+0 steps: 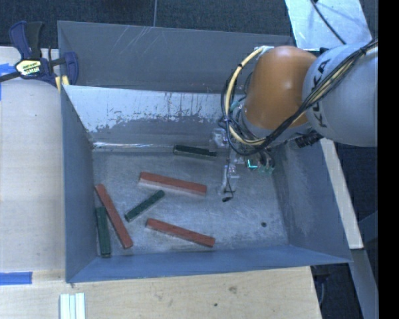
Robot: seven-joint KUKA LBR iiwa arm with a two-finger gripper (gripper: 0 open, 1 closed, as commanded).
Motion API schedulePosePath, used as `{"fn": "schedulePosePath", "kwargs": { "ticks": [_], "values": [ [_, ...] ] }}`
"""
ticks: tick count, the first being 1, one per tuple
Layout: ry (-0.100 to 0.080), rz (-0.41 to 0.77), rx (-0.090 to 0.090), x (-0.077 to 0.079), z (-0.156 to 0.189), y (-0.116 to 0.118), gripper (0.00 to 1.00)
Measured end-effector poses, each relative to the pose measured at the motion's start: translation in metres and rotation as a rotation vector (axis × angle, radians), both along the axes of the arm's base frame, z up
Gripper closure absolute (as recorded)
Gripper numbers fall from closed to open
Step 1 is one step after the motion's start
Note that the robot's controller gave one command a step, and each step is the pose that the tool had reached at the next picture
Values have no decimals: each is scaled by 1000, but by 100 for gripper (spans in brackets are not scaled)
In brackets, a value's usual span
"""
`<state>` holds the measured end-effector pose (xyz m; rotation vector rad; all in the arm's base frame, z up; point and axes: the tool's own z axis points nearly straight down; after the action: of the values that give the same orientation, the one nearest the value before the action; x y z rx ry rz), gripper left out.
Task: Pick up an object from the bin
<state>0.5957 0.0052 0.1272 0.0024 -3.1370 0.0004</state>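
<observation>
camera view: gripper [227,193] low over bare floor of grey metal bin [153,52], just right of the end of a long flat red-brown bar [173,184] at mid-floor. cannot tell whether spread or pressed together. short dark green stick [144,205] and second red-brown bar [179,233] nearer front; slim black stick [195,151] by back wall.

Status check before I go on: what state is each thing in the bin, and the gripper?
Gripper: over bare bin floor, apart from all sticks.
Upper red stick: lying flat, mid-floor.
Lower red stick: flat, near front wall.
Left red stick: flat, diagonal.
Back green stick: flat, by back wall.
Middle green stick: flat, diagonal.
Left green stick: flat, by left wall.
</observation>
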Motion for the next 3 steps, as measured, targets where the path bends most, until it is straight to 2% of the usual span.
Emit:
{"fn": "schedulePosePath", "kwargs": {
  "ticks": [1, 2, 3],
  "values": [
    [-3, -91, 3, -8, -60, 74, 0],
    [-12, -144, 2, -9, -25, 88, 0],
    [-11, -123, 3, -7, -27, 114, 0]
  ]
}}
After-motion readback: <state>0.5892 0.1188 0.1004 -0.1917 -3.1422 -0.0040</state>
